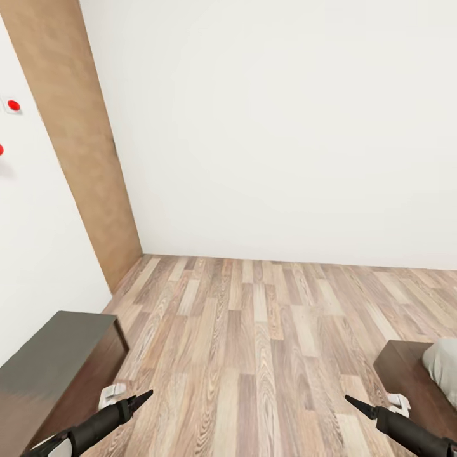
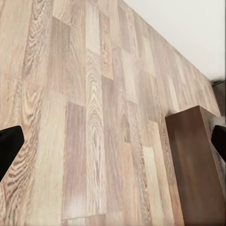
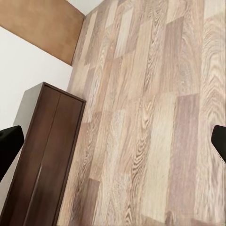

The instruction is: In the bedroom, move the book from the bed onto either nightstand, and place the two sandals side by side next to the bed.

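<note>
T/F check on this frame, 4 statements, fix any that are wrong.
1. The floor is light wood plank. True.
2. The left gripper holds a blue sandal. False: its fingers are apart with nothing between them.
3. A dark brown cabinet stands by the wall on the robot's left. True.
4. The right gripper is clamped on a book. False: it is open and empty, over bare floor.
</note>
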Robot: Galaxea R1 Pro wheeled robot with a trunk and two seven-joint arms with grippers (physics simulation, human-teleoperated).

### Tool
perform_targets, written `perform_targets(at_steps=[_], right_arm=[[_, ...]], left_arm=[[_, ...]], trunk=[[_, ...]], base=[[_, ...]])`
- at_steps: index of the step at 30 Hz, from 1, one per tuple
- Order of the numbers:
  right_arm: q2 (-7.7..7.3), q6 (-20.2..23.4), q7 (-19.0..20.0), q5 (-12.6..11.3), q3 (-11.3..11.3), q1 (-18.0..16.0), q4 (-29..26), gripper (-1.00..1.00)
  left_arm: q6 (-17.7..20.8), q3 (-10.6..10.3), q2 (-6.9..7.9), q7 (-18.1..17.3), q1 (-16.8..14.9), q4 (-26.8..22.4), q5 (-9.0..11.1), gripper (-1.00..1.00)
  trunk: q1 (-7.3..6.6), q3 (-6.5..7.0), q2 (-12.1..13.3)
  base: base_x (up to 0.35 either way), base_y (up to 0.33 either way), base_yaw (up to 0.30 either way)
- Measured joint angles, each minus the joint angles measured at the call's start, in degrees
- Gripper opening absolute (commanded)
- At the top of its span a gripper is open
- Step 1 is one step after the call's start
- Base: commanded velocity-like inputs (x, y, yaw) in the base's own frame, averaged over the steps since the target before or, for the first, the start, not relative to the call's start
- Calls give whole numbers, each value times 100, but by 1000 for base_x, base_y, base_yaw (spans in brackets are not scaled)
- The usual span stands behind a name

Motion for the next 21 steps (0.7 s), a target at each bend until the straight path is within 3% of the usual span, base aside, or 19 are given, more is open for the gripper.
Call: perform_targets(at_steps=[5,21], right_arm=[[1,0,4,1,0,-1,2,100],[4,0,7,2,0,-2,2,100]], left_arm=[[0,-1,1,-1,1,-2,1,100],[0,0,1,-1,2,-4,1,100]], trunk=[[-3,0,0],[-3,0,0]], base=[[171,0,-173],[321,0,-5]])
